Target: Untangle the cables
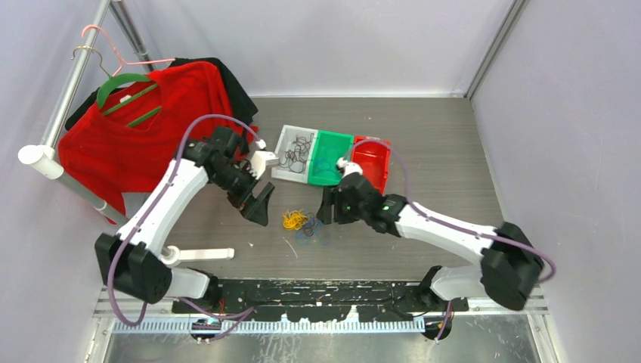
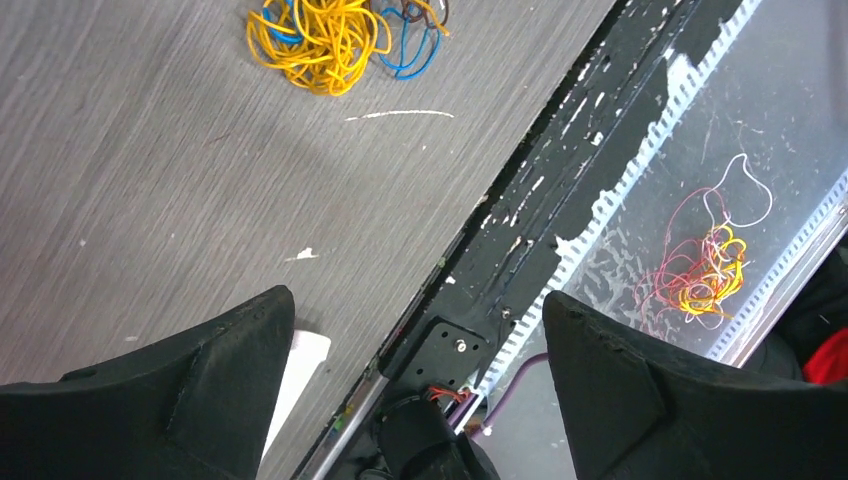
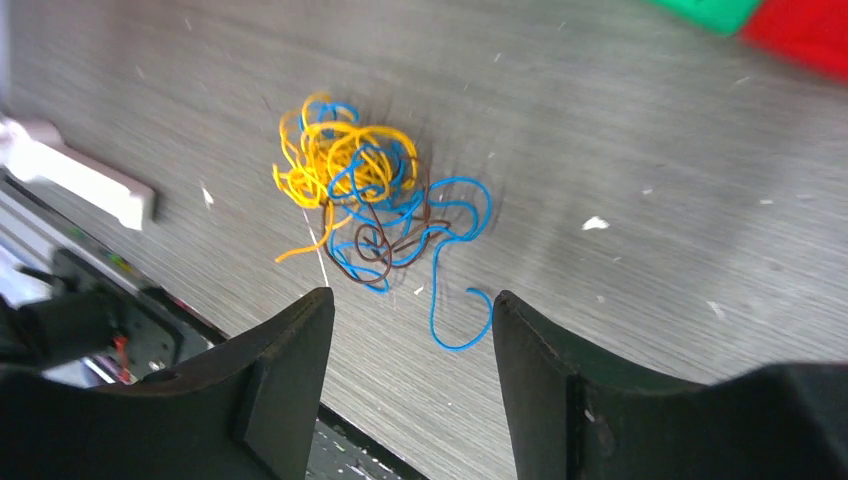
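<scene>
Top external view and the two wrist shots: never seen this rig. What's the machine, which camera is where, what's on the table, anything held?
Two white robot arms are bolted at the near edge of the table. The wide picture looks down from above and behind them; the other two come from a camera on each wrist, so the black wedges at the bottom are that arm's own fingers. The left hand and right hand are both open and hold nothing. Between them on the table lie the cables, a tangle of thin yellow, blue and brown cords. Further back sit a white tray, a green bin and a red bin; a red garment hangs on a rail at the left.
</scene>
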